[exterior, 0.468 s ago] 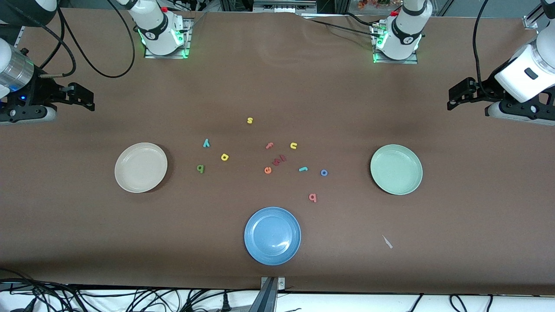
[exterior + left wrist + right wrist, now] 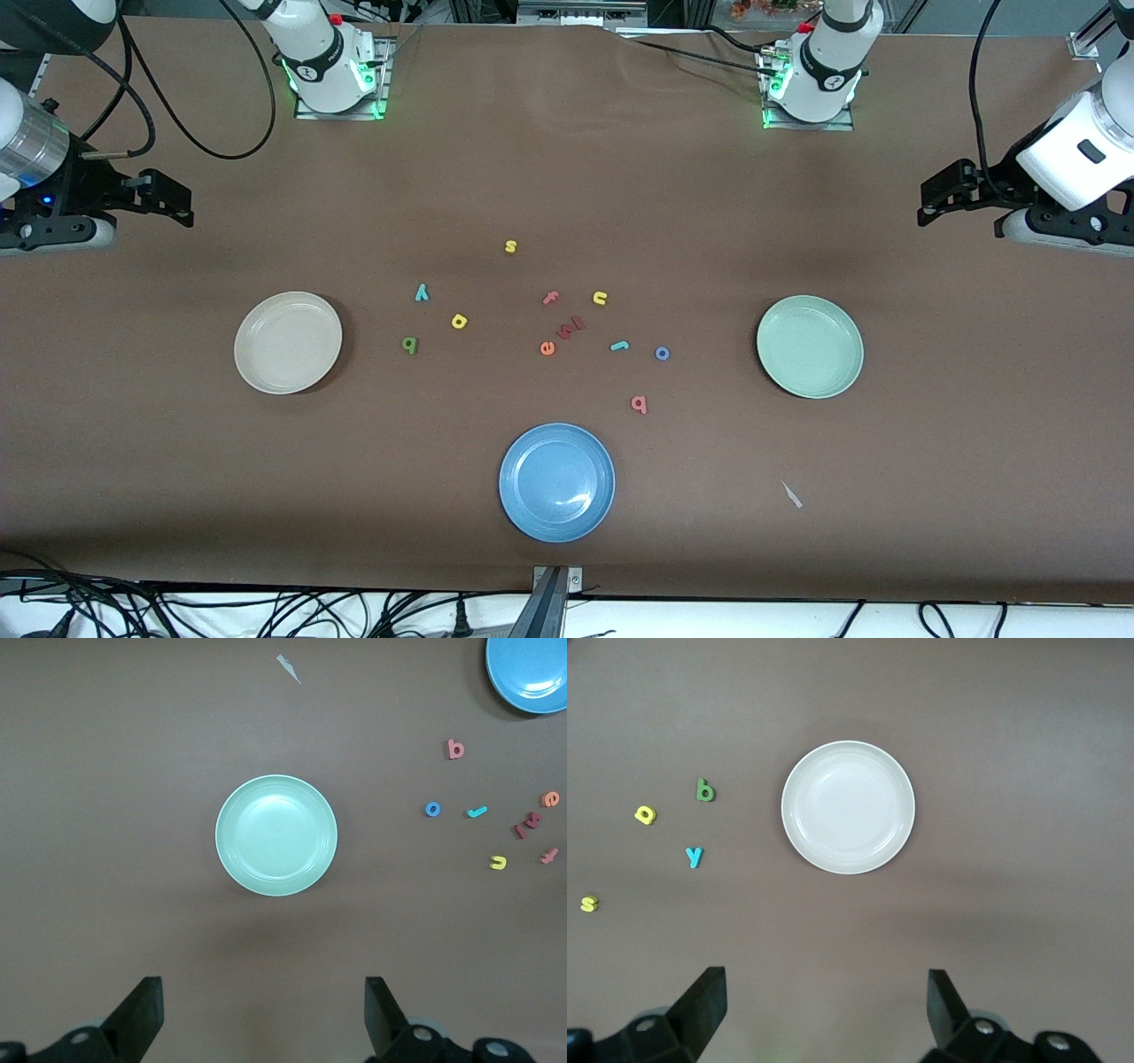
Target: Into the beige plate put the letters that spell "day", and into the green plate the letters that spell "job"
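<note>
Non-task items on the brown table (image 2: 567, 177):

- Blue plate (image 2: 556, 481): lower centre of the front view, round, shallow rim, nothing in it.
- Yellow "s" (image 2: 510, 246): above centre, apart from the other letters.
- Yellow "u" (image 2: 600, 298): just right of centre.
- Pink "f" (image 2: 550, 298): near centre, beside the "u".
- Dark red letters (image 2: 571, 328): two pieces touching, below the "f" and "u"; shapes unclear.
- Orange "e" (image 2: 547, 348): just beside the dark red letters, lower left of them.
- Pale scrap (image 2: 791, 494): lower right, thin and pointed, lying flat.
- Cables (image 2: 266, 611): along the bottom edge, off the table.
</note>
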Motion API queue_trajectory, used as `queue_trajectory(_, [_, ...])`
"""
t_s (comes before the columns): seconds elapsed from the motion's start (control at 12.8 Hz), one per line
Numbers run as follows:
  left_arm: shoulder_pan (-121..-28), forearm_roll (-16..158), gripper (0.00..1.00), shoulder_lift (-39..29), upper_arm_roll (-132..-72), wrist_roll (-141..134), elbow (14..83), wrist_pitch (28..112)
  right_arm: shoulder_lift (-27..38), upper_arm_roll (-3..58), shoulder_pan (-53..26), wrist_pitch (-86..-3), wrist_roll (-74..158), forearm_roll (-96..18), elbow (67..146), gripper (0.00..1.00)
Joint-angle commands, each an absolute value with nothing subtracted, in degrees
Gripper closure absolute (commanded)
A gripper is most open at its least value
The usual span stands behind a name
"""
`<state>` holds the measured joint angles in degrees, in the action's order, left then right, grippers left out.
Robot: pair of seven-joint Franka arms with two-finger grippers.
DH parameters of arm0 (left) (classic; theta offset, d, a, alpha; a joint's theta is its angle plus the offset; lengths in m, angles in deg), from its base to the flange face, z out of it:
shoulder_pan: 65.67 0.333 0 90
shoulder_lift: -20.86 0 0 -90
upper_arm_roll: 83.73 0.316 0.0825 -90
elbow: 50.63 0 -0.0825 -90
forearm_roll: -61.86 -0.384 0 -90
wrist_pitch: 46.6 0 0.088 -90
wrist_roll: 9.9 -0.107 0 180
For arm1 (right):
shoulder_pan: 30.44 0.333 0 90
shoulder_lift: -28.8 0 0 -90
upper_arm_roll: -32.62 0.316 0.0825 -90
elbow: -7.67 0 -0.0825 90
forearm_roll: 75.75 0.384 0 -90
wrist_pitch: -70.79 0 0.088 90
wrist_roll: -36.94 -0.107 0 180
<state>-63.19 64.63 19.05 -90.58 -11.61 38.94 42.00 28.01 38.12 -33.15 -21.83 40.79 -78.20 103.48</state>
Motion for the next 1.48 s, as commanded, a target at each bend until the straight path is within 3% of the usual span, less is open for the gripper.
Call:
queue_trajectory(0.0, [-62.95,64.85,0.00,18.66,-90.50,-12.71,37.79,41.56,28.45,38.42,-33.52,-21.40,40.10,-78.57,103.74,0.00])
queue_trajectory(1.41, [-63.47,63.44,0.00,18.49,-90.50,-12.62,37.70,41.73,28.45,38.42,-33.52,-21.40,40.10,-78.57,103.74,0.00])
